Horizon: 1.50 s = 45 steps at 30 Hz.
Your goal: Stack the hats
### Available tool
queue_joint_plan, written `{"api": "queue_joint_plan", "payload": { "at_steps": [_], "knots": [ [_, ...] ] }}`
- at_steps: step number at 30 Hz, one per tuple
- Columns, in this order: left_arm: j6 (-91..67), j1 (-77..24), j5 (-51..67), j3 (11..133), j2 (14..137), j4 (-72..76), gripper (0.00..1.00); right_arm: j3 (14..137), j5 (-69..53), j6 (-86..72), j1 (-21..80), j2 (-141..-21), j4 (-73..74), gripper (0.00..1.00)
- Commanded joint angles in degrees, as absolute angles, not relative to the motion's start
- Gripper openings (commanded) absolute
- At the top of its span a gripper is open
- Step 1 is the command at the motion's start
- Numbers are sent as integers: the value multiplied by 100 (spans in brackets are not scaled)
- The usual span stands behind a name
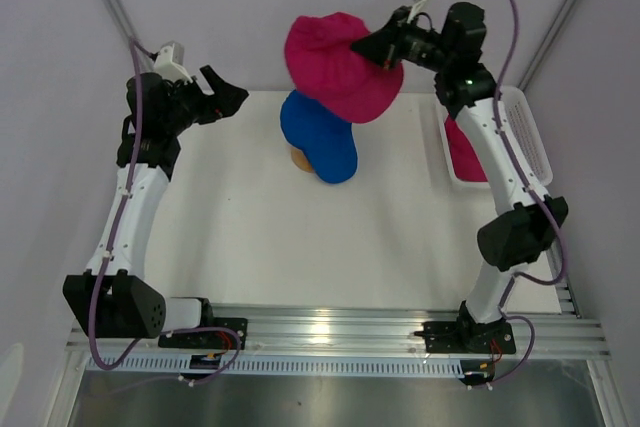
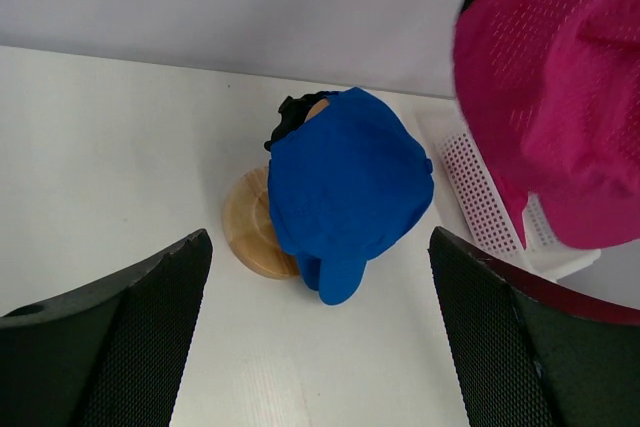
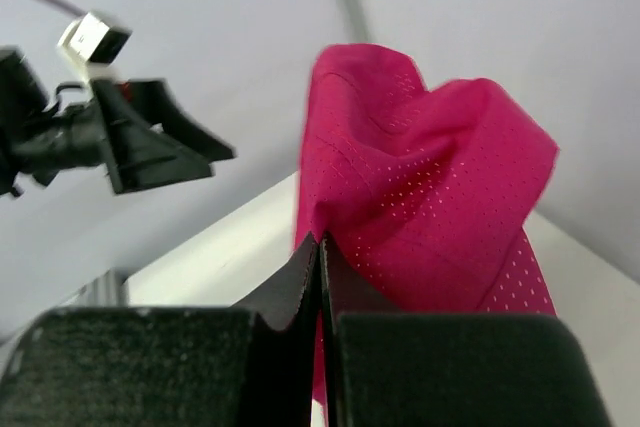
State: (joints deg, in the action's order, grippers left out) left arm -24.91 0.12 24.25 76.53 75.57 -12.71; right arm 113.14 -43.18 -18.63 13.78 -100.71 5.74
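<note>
A royal blue hat (image 1: 320,137) (image 2: 345,187) sits on the tan wooden stand (image 1: 299,158) (image 2: 252,223) at the table's far middle. My right gripper (image 1: 362,47) (image 3: 320,242) is shut on the edge of a magenta-pink hat (image 1: 340,65) (image 3: 425,192) (image 2: 560,87), which hangs in the air above and behind the blue one. Another pink hat (image 1: 463,150) lies in the white basket (image 1: 530,132) at the right. My left gripper (image 1: 232,99) (image 2: 320,327) hangs open at the far left, nothing between its fingers, facing the blue hat.
The white mesh basket (image 2: 480,197) stands at the table's right edge, behind my right arm. Metal frame posts rise at both far corners. The aluminium rail with the arm bases runs along the near edge.
</note>
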Motion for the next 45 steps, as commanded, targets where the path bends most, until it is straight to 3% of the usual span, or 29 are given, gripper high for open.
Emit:
{"api": "queue_joint_plan", "payload": {
  "at_steps": [1,5,12,20,29,32,37,45],
  "knots": [
    [-2382,211,2329,7515,7260,-993,92,12163,-4737,-1881,1827,-10712,870,0],
    [-2373,334,2443,7392,7190,-1037,93,12550,-5255,-2223,2030,-11433,476,0],
    [-2285,439,2435,7304,7136,-1090,93,12859,-5115,-2198,1969,-12339,905,0],
    [-2522,439,2733,7172,7295,-782,93,12078,-4439,-1617,2004,-11963,1046,0],
    [-2724,439,2865,7093,7549,-545,92,10899,-3376,-1872,1969,-11057,238,0],
    [-2742,439,2918,7084,7629,-536,92,10741,-3681,-2091,1768,-11091,71,0],
    [-2830,439,2979,7031,7708,-422,91,9898,-4623,-3364,1407,-11206,-1834,0],
    [-2856,439,2988,7066,7866,-387,91,9967,-4536,-2875,1520,-11619,-1319,0]
  ]
}}
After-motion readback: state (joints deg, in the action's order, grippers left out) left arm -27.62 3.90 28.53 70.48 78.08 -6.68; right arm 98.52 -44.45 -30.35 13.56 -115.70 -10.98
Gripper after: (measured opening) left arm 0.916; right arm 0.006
